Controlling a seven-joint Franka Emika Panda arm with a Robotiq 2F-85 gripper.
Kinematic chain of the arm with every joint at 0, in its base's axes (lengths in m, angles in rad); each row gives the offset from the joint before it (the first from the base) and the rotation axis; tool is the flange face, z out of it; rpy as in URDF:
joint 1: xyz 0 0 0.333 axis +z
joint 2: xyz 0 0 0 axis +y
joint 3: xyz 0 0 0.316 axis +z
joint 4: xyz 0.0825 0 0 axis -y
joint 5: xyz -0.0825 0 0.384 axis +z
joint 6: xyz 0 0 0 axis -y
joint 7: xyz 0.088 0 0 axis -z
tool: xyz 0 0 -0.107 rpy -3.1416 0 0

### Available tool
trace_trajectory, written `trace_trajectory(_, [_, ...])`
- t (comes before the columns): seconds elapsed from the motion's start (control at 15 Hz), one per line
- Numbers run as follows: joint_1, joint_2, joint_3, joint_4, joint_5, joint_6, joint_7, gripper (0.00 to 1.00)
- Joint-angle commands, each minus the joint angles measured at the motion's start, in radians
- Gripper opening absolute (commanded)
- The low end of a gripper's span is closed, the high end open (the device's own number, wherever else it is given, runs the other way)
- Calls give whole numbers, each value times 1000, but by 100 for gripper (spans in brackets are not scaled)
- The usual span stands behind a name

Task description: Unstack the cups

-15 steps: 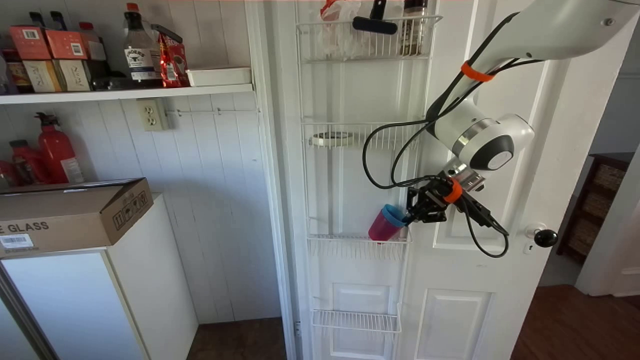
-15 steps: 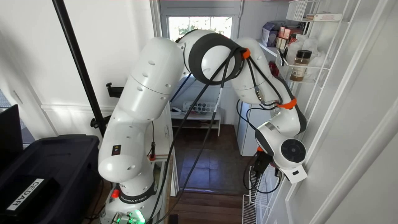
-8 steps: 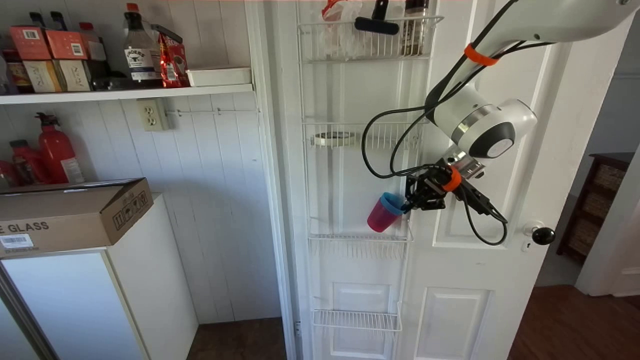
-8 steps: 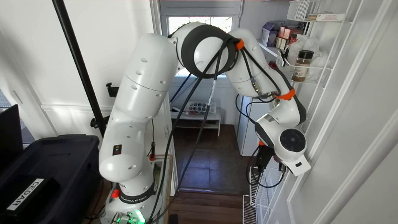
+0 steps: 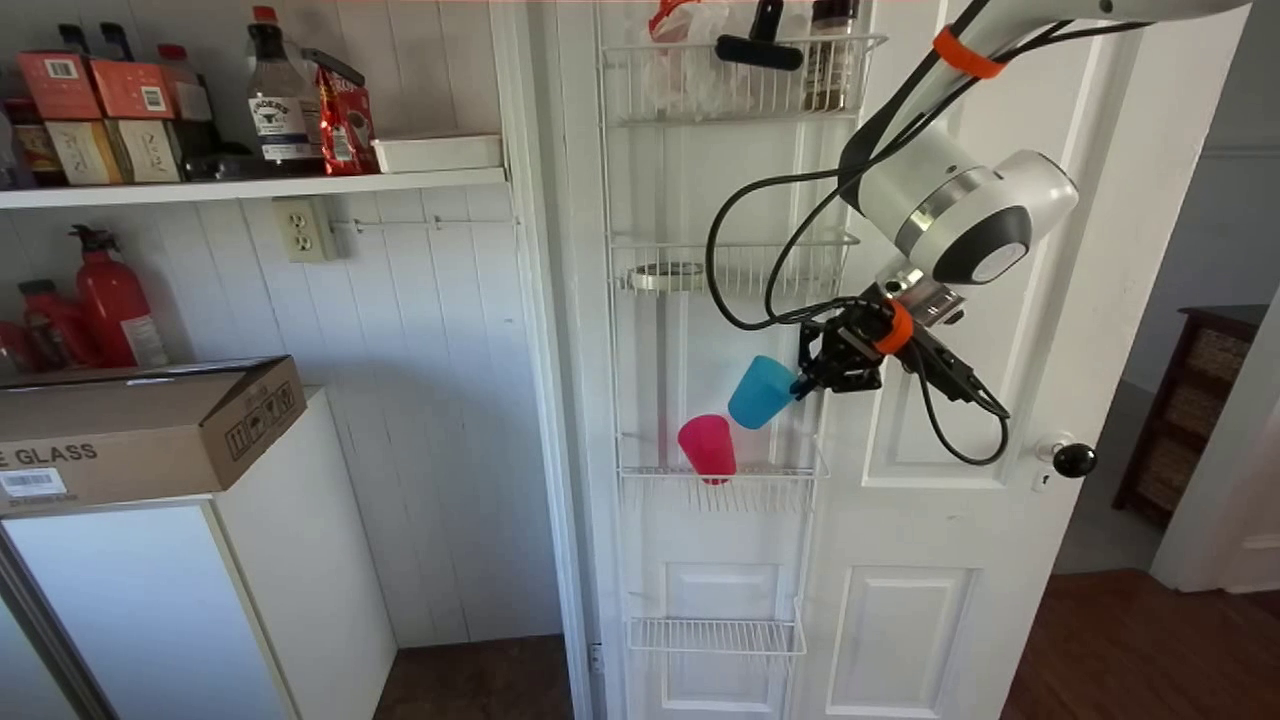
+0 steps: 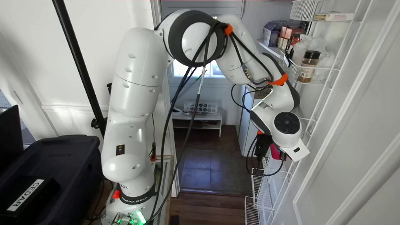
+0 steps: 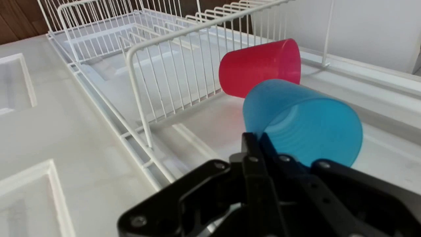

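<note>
White wire rack (image 5: 715, 636) on white door (image 5: 920, 530), brown floor (image 6: 212, 206). Wrist view looks into blue cup (image 7: 302, 123); an exterior view hides it, shows part of pink cup (image 6: 275, 152). Gripper (image 7: 258, 135) clamped on blue cup's wall; pink cup tilted in wire shelf (image 7: 213, 22) below. Black-lidded jar (image 6: 307, 66) in upper basket (image 5: 870, 39)

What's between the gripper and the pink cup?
The blue cup: in the wrist view, it lies between the gripper, which pinches its wall, and the pink cup.
</note>
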Motion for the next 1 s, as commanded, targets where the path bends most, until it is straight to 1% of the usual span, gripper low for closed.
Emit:
trace_trajectory(0.0, [-1, -57, -9, -77, -29, -9, 50, 1])
trace_trajectory(0.33, [4, -64, -33, -124, -57, 16, 62, 1])
trace_trajectory(0.67, [10, -44, -38, -122, -87, 23, 76, 1])
trace_trajectory(0.93, [22, -13, -42, -112, -142, 54, 126, 1])
